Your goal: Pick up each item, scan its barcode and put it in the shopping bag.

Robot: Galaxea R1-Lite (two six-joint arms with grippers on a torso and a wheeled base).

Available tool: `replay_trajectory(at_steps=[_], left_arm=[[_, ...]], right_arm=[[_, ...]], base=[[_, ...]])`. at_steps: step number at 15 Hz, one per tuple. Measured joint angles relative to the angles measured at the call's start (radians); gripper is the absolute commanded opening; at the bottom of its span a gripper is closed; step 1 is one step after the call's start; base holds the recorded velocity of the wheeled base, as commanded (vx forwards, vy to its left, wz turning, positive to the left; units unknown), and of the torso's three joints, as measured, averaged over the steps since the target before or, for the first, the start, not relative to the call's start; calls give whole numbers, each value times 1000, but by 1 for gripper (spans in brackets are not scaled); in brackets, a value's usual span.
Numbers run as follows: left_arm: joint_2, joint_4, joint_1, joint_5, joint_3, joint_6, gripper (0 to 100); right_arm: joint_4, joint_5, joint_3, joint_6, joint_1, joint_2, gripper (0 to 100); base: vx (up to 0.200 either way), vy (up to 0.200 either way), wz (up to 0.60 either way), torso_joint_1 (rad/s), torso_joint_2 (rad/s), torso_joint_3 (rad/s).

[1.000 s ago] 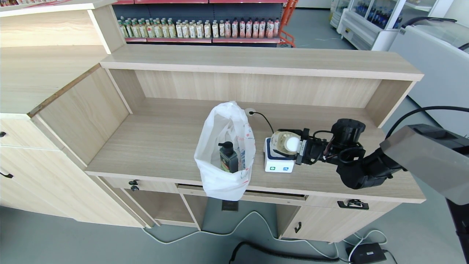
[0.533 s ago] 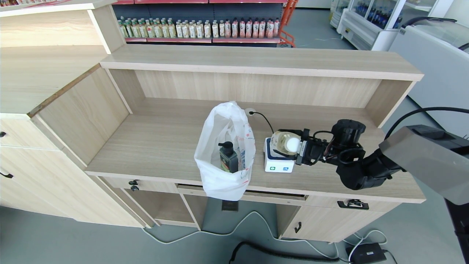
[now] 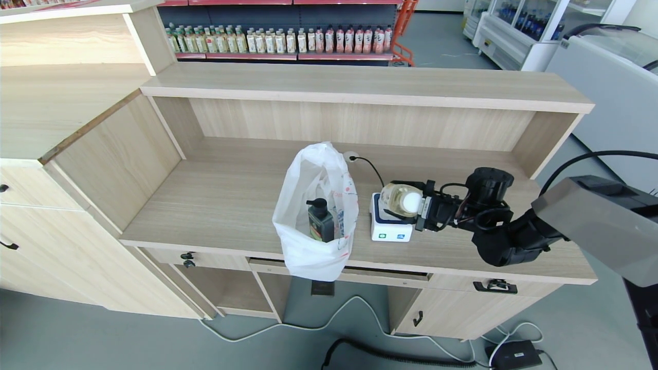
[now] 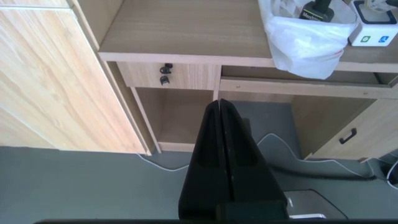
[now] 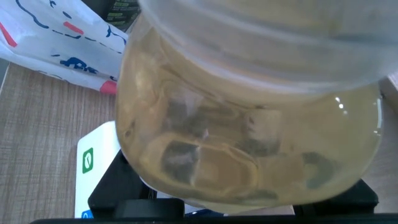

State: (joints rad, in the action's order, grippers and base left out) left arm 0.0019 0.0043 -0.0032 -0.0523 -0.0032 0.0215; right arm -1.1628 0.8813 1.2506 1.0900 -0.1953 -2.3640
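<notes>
My right gripper (image 3: 411, 203) is shut on a clear jar of yellowish liquid with a white lid (image 3: 400, 200), held sideways just above the white barcode scanner (image 3: 390, 230) on the counter. In the right wrist view the jar (image 5: 249, 118) is right in front of the lens, with the scanner (image 5: 99, 171) beneath it. A white shopping bag (image 3: 316, 216) stands open to the left of the scanner with a dark pump bottle (image 3: 320, 221) inside. My left gripper (image 4: 221, 134) is held out shut above counter level, in front of the cabinet, holding nothing.
The wooden counter (image 3: 231, 200) has a raised back shelf (image 3: 360, 85) and side walls. A black cable (image 3: 371, 169) runs from a round socket behind the scanner. Drawers and an open cabinet bay (image 4: 177, 118) sit under the counter; cables lie on the floor.
</notes>
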Motion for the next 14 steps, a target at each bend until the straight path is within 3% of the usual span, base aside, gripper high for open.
replay_trajectory(at_steps=[11, 14], left_arm=[[0, 0, 0, 0, 0, 0, 0], [0, 0, 0, 0, 0, 0, 0]], right_arm=[[-41, -4, -46, -6, 3, -1, 0], [-41, -10, -38, -121, 3, 40, 0]], base=[[0, 0, 0, 0, 0, 0], [0, 0, 0, 0, 0, 0]])
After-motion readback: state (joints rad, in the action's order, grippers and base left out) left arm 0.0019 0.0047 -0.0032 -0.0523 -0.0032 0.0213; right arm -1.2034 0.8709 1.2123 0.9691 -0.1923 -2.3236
